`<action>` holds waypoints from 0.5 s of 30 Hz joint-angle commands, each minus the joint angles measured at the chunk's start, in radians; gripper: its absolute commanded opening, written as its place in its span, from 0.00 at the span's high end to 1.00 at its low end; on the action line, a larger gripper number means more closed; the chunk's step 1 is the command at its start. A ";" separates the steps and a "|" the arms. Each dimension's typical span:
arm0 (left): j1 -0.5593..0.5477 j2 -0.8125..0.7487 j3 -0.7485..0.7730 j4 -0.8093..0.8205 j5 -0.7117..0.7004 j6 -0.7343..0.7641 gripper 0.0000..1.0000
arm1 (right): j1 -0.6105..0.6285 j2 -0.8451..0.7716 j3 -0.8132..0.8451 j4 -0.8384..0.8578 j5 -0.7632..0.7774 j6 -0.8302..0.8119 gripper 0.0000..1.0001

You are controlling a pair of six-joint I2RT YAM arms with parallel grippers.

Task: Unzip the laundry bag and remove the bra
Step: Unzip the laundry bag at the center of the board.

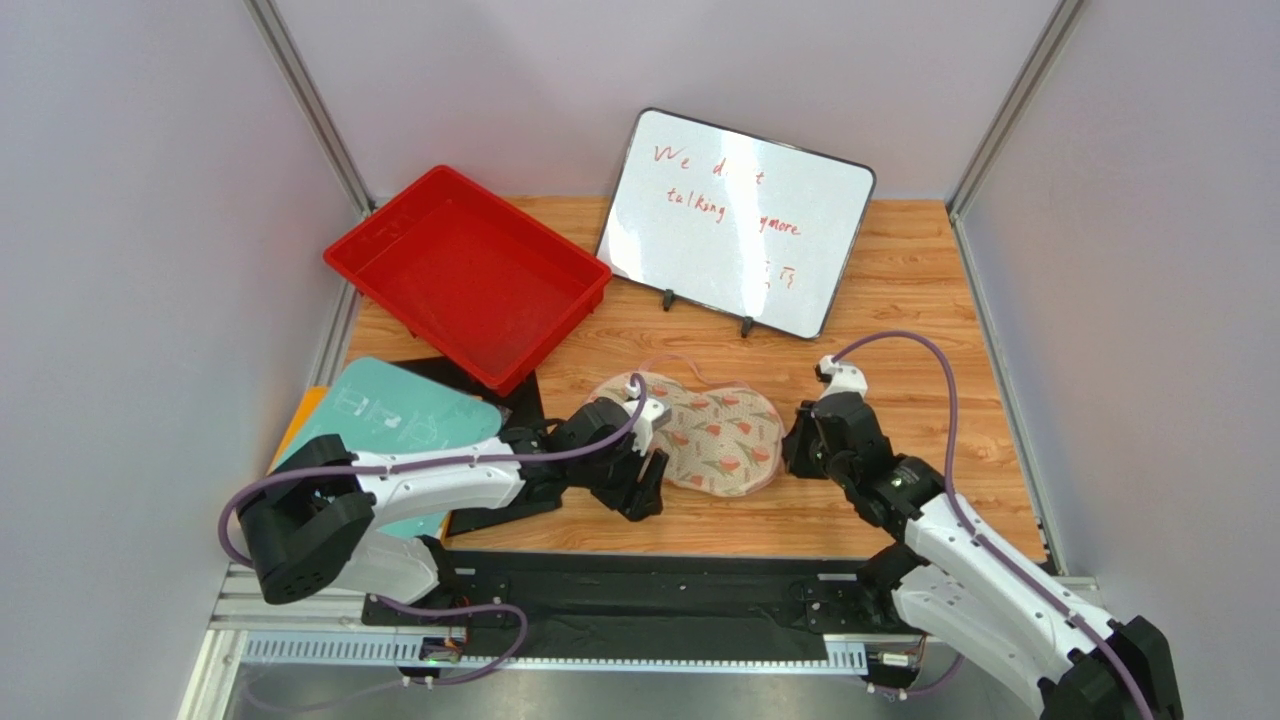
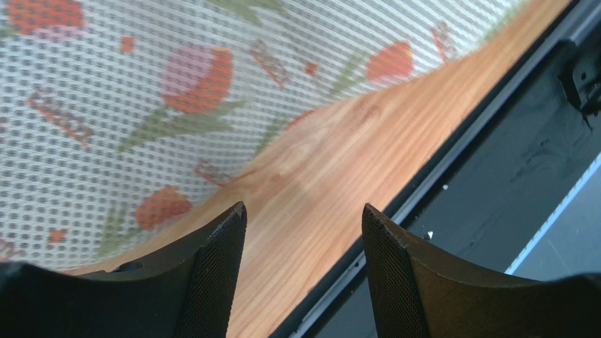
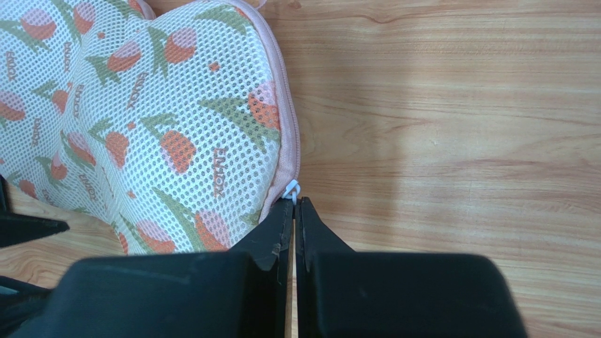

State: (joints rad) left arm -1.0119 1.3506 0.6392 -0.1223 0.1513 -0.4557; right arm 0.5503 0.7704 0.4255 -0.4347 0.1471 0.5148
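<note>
The laundry bag [image 1: 709, 435] lies on the wooden table in the middle with its right end held up by my right gripper, cream mesh with red and green tulip print and pink zipper edging. My left gripper [image 1: 649, 483] is open at the bag's near-left edge; in the left wrist view the gripper [image 2: 303, 211] has only bare wood between its fingers, with the bag [image 2: 141, 105] just beyond. My right gripper [image 1: 792, 450] is at the bag's right edge. In the right wrist view that gripper [image 3: 295, 201] is shut, with the white zipper pull [image 3: 291, 189] at its tips beside the bag [image 3: 155, 127]. The bra is hidden.
A red tray [image 1: 466, 278] stands at the back left and a whiteboard [image 1: 736, 218] with red writing at the back middle. A teal sheet [image 1: 398, 413] lies at the left. A black mat [image 1: 646, 578] runs along the near edge. Grey walls close both sides.
</note>
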 commanded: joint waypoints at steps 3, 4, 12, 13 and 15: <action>0.076 0.059 -0.001 0.157 0.024 -0.035 0.32 | 0.020 -0.023 0.012 0.014 -0.030 0.048 1.00; 0.102 0.076 0.004 0.151 0.021 -0.031 0.32 | 0.025 -0.020 -0.007 0.022 -0.038 0.056 1.00; 0.225 0.143 0.014 0.227 0.070 0.032 0.32 | 0.114 -0.016 -0.056 0.053 -0.075 0.113 1.00; 0.226 0.154 0.034 0.227 0.070 0.041 0.32 | 0.123 -0.013 -0.056 0.050 -0.075 0.117 1.00; 0.230 0.163 0.063 0.213 0.065 0.078 0.32 | 0.151 -0.005 -0.067 0.051 -0.081 0.125 1.00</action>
State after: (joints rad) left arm -0.7845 1.4918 0.6357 0.0498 0.1970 -0.4545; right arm 0.6617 0.7605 0.3668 -0.4324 0.0845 0.6003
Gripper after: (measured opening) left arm 0.676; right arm 0.006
